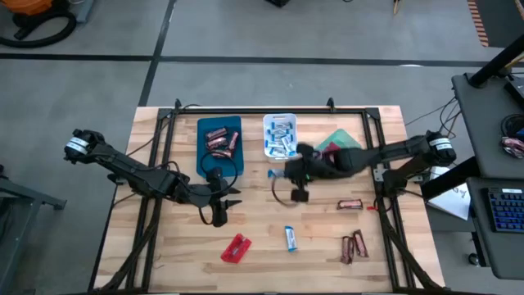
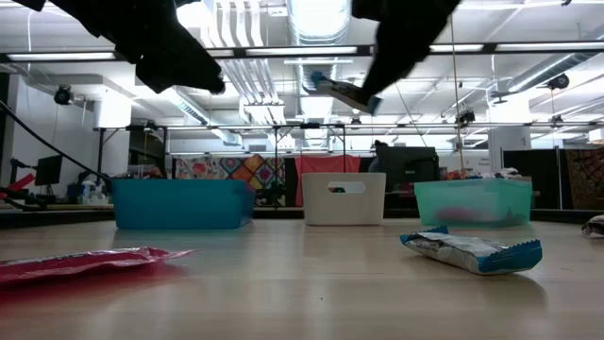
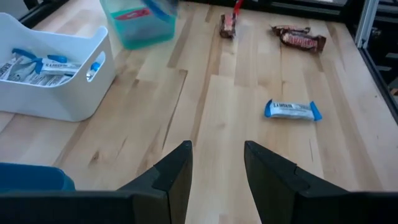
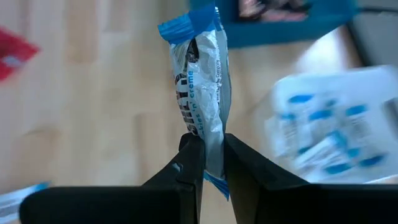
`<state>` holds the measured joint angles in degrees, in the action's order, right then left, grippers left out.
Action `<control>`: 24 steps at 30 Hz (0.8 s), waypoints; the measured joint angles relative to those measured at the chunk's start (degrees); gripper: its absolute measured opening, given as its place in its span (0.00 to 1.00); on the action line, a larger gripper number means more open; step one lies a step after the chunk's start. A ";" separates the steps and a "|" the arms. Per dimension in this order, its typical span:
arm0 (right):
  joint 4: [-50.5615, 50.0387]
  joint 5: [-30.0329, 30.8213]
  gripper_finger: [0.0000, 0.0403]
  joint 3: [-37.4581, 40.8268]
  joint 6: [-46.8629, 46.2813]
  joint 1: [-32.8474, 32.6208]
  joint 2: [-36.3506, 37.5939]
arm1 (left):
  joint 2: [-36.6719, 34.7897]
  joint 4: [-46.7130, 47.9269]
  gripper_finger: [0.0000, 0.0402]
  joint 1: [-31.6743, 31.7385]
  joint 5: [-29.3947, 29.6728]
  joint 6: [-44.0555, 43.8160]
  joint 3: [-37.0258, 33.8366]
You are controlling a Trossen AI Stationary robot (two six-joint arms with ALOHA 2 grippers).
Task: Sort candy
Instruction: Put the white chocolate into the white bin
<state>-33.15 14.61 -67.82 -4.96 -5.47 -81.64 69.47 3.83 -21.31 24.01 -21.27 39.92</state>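
Candy in hand: your right gripper [image 4: 210,155] pinches a blue-and-white bar [image 4: 202,87] in the air just in front of the white tray [image 1: 279,120], which already holds matching bars. You're mid-delivery, I'd say; next, carry it over that tray and let go. Your left gripper [image 3: 216,163] hovers released beside the tray's front-left, with another blue-and-white bar [image 3: 292,109] lying farther out.

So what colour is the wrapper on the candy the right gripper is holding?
Blue and white candy bar, pinched in the right gripper; clearest in the right wrist view.
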 joint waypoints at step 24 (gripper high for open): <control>6.90 0.52 0.12 -8.74 31.33 32.21 -18.12 | -0.02 2.78 0.32 0.01 0.98 -0.31 0.00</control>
<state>-26.25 15.14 -76.56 26.37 26.75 -99.75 69.45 6.61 -21.30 24.99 -21.58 39.92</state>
